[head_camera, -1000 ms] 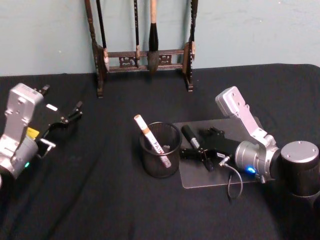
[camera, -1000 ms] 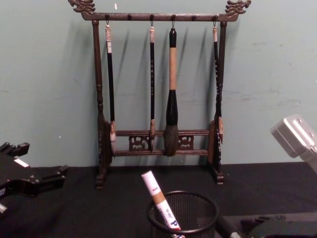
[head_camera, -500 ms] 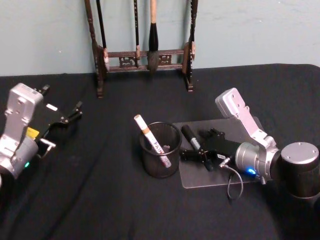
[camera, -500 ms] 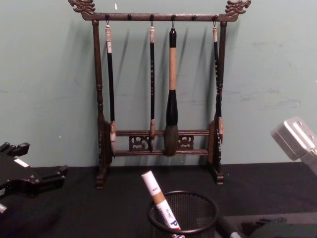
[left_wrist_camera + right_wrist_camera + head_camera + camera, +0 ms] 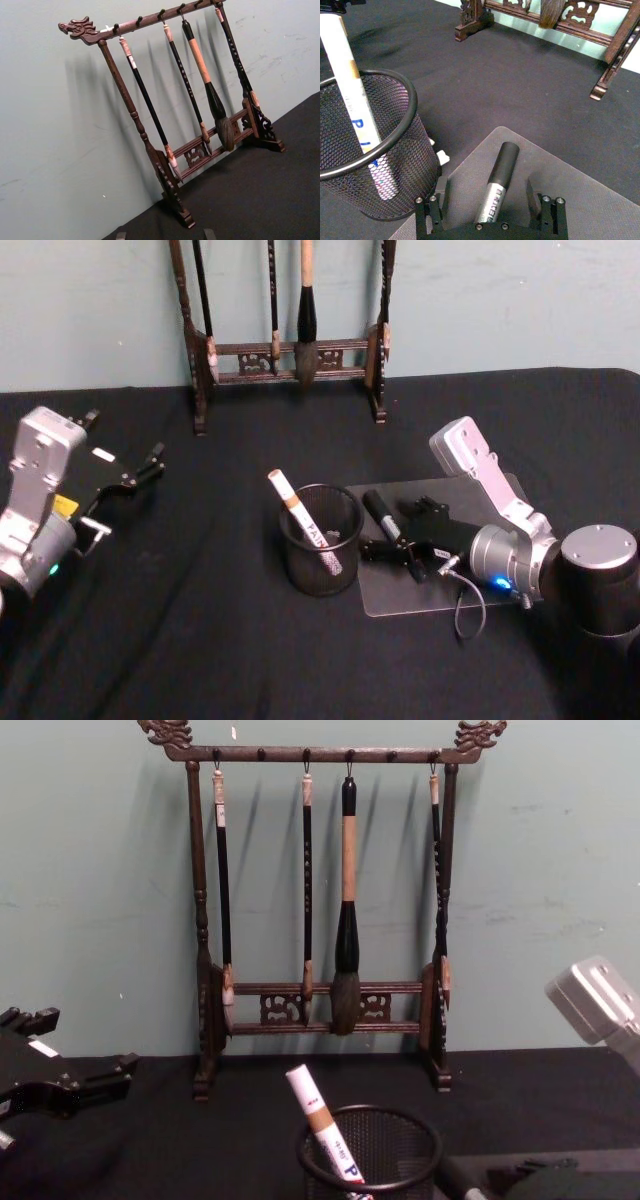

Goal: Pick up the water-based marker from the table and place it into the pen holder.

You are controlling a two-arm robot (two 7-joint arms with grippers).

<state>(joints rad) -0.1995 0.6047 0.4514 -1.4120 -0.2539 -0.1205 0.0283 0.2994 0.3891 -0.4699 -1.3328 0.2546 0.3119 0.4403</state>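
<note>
**Right pincer astride the marker, not yet closed**

The right pincer sits low over a grey mat on the right side of the black-covered table. Its two fingers are spread apart. The water-based marker, silver-bodied with a black cap, lies flat on the mat between them. A gap shows on each side, so neither finger touches it. The capped end points toward the far side of the table.

Just left of the mat stands the pen holder, upright on the cloth, close to the marker but apart from it. A white marker with a tan band leans inside the holder, its top sticking out over the left rim.

The left pincer hangs well off to the left, clear of everything, with its fingertips parted and nothing between them. Against the far wall stands a dark wooden brush rack hung with brushes.
</note>
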